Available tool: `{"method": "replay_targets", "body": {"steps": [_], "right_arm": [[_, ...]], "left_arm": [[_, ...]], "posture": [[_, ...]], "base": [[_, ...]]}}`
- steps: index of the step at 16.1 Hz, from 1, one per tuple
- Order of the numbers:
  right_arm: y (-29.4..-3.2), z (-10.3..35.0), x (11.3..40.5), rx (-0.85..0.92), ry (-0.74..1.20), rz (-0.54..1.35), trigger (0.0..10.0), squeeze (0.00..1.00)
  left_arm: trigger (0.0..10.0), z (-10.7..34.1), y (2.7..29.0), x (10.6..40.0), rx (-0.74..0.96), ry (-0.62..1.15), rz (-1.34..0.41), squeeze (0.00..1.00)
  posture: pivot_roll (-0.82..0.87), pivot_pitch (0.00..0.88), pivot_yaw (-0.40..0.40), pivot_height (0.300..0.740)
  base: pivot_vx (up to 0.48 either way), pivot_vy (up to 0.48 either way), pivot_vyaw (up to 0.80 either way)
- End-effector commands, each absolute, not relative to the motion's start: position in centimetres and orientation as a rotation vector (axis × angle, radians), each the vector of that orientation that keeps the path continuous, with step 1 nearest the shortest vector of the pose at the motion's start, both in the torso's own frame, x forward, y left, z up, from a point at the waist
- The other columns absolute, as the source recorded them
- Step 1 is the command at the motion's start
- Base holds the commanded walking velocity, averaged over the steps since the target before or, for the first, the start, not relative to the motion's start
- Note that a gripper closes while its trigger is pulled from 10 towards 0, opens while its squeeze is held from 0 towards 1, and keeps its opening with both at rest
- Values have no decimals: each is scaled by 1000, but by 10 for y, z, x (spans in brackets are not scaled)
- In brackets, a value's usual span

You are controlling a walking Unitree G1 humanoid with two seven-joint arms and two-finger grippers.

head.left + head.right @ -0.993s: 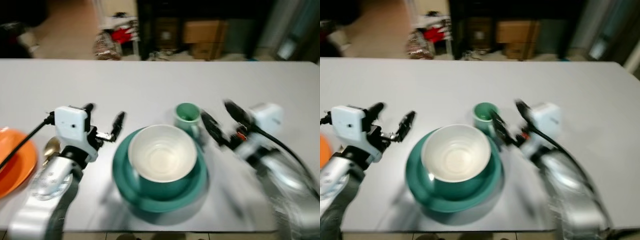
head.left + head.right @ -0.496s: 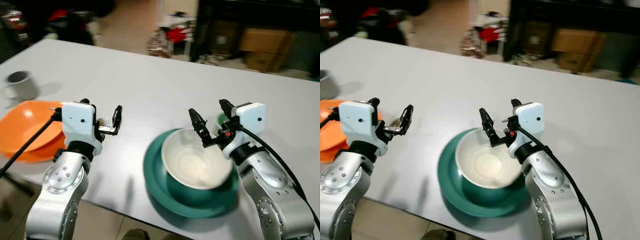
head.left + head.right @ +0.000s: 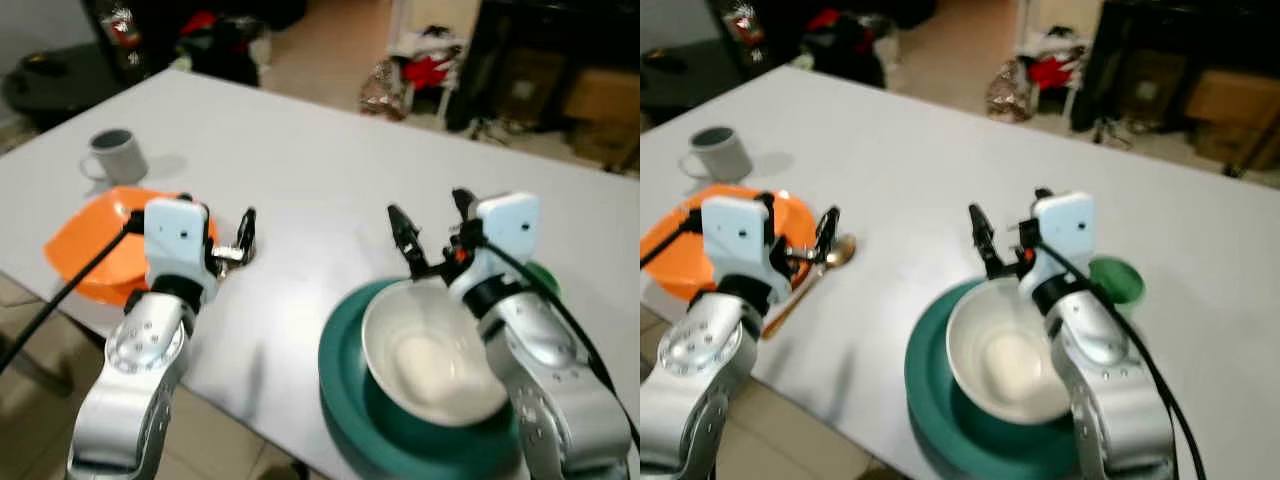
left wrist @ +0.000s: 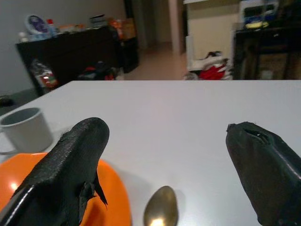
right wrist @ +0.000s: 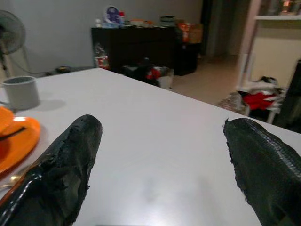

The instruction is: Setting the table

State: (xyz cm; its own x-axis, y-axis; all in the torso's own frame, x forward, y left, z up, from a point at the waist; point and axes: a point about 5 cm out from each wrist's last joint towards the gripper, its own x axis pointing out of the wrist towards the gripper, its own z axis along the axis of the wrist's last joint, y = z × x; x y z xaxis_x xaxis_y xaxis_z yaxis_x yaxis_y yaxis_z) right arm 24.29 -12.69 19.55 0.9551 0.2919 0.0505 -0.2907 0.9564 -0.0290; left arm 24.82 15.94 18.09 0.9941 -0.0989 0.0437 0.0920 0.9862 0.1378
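A white-lined teal bowl (image 3: pixel 1005 355) sits on a teal plate (image 3: pixel 930 400), with a green cup (image 3: pixel 1115 280) just behind it. My right gripper (image 3: pixel 1010 225) hovers open above the bowl's far rim, nothing between its fingers. To the left lies an orange plate (image 3: pixel 670 250), a gold spoon (image 3: pixel 830 255) beside it and a grey mug (image 3: pixel 718 152) behind. My left gripper (image 3: pixel 798 225) is open above the orange plate's right edge, over the spoon (image 4: pixel 160 212). The left wrist view shows the mug (image 4: pixel 23 129) and the orange plate (image 4: pixel 113 197).
The white table (image 3: pixel 300 170) stretches far behind the dishes. Its near edge runs diagonally, with floor (image 3: pixel 30 370) below at the left. Beyond the far edge stand dark cabinets, cardboard boxes (image 3: pixel 600 95) and red and white clutter (image 3: pixel 425 65).
The camera has swung left, bringing the orange plate, spoon and grey mug into view and shifting the teal set right. Both grippers stay open in front of me.
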Motion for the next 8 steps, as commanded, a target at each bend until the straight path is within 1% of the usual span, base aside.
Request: {"method": "replay_targets", "body": {"steps": [1, 4, 5, 8], "right_arm": [[-129, 199, 240, -18, -60, 289, 10000, 1000], [-127, 199, 242, -5, -53, 302, 10000, 1000], [-127, 199, 243, -3, -51, 301, 10000, 1000], [-125, 199, 242, 1, -47, 310, 10000, 1000]], "left_arm": [[10000, 180, 156, 247, 133, -52, -99, 0], [10000, 181, 155, 249, 127, -58, -91, 0], [10000, 184, 155, 250, 84, -65, -83, 0], [10000, 186, 156, 251, 73, -73, -78, 0]], "posture": [[16, 0, 22, 740], [23, 0, 16, 740], [24, 0, 15, 740], [23, 0, 19, 740]], "base": [[0, 0, 800], [0, 0, 800], [0, 0, 800], [0, 0, 800]]}}
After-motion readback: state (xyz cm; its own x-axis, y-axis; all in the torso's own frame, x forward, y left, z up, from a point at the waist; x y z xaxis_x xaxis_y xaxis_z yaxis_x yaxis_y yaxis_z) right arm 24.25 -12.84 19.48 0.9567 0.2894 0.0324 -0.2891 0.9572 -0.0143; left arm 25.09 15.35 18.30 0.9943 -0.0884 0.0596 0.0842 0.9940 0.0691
